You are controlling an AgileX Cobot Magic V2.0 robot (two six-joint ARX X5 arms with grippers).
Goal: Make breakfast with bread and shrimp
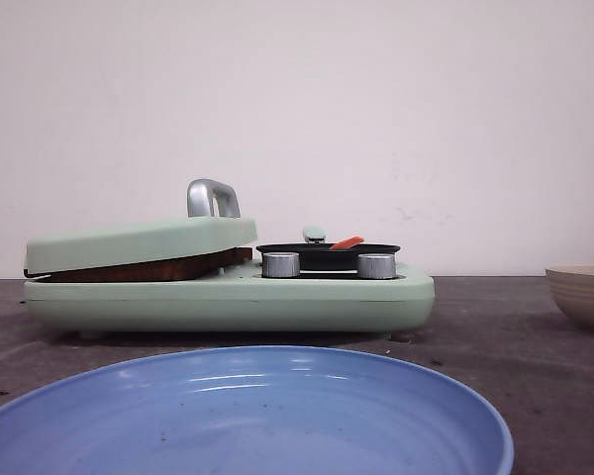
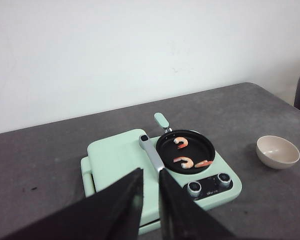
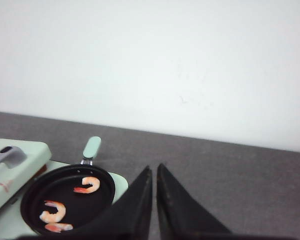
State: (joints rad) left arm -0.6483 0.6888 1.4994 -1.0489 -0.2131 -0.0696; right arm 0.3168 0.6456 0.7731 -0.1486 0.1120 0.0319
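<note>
Only a dark-brown edge of the bread (image 1: 148, 269) shows, pressed under the lowered lid (image 1: 139, 242) of a mint-green breakfast maker (image 2: 117, 160). Three orange-pink shrimp (image 2: 184, 162) lie in its round black pan (image 2: 186, 150); one shrimp (image 1: 347, 242) peeks over the rim in the front view, and they show again as shrimp (image 3: 54, 212) in the right wrist view. My left gripper (image 2: 150, 171) hovers high above the lid, shut with nothing in it. My right gripper (image 3: 154, 166) hangs beside the pan (image 3: 65, 200), shut and holding nothing.
A blue plate (image 1: 247, 416) sits nearest the front edge. A beige bowl (image 1: 584, 292) stands on the right of the appliance, also seen as the bowl (image 2: 277, 151). A silver lid handle (image 1: 212, 198) and two knobs (image 1: 280, 264) stick out. A white wall stands behind.
</note>
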